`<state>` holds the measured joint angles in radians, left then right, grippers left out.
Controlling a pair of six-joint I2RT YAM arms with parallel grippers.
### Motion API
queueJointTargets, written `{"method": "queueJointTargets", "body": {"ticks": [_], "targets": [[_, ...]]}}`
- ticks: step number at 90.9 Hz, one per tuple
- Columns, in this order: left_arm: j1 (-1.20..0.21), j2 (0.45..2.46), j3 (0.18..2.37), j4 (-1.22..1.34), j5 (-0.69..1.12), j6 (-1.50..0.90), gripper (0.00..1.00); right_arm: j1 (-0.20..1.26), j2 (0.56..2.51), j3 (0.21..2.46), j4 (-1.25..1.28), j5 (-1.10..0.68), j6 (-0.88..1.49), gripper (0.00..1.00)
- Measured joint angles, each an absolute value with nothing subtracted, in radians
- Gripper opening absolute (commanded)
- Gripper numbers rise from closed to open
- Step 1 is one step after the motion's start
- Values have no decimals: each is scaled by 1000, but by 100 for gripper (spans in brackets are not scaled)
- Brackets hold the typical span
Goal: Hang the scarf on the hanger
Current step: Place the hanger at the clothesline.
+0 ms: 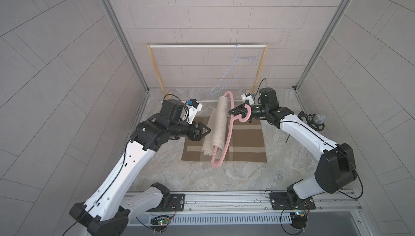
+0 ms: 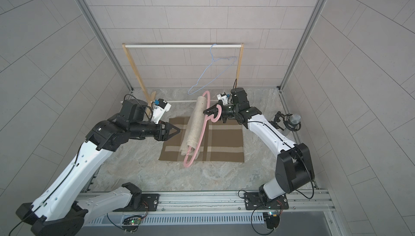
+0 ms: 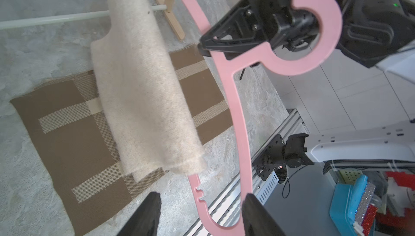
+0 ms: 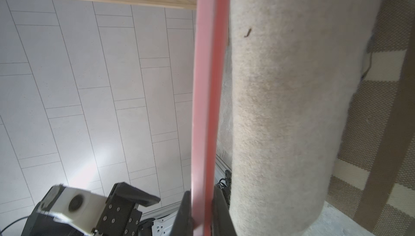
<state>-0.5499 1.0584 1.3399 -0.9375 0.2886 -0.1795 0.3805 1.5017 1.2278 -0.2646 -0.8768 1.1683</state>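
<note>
On my screen the right claw (image 1: pixel 231 111) is pinched shut on the pink hanger (image 3: pixel 240 120), gripping it just below the hook, where the two shoulders meet. The hanger is up off the table and tilted, one end pointing toward the rack (image 1: pixel 202 46) at the back and the other toward the front rail.

The beige scarf (image 1: pixel 216 124) is draped over the hanger's lower bar, folded double with its two halves hanging down on either side (it fills most of the right wrist view, right beside the pink bar). It hangs over the brown checked mat (image 1: pixel 247 142); I cannot tell whether its hem touches the mat.

My left claw (image 1: pixel 207 130) stands wide and holds nothing. It sits just beside the scarf, on the side away from the right arm, pointing at it.
</note>
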Motion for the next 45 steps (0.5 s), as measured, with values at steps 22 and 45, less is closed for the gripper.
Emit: {"method": "queueJointTargets", "body": {"ticks": [22, 45], "targets": [[-814, 1068, 1314, -882, 151, -194, 64, 380, 1469, 1207, -298, -817, 1167, 0], [-886, 1218, 1314, -829, 51, -234, 63, 380, 1440, 1187, -307, -779, 1173, 0]]}}
